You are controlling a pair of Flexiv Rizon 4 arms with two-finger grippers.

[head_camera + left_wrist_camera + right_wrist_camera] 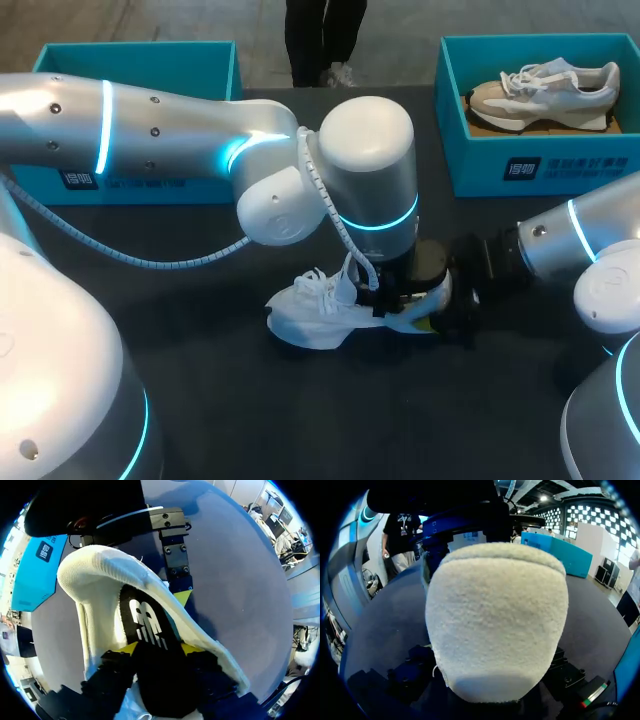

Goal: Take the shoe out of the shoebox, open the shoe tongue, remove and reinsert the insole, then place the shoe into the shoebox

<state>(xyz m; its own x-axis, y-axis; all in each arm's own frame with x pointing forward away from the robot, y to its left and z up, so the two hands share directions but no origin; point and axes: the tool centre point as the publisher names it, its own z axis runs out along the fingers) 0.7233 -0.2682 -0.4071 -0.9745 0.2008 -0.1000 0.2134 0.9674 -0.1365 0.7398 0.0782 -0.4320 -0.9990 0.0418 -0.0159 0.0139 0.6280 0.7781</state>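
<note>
Left arm (150, 130): enters from the left and reaches past the middle, its wrist (370, 170) turned straight down. The left gripper (157, 649) points downward, with both yellow fingertips (125, 649) set against the insole (147, 622) from two sides. Right arm (585, 245): enters low from the right, held near level. The right gripper (445, 300) faces the left one and is clamped across the heel of the shoe (310, 310), with one yellow-tipped finger (182, 597) flat on its side.
</note>
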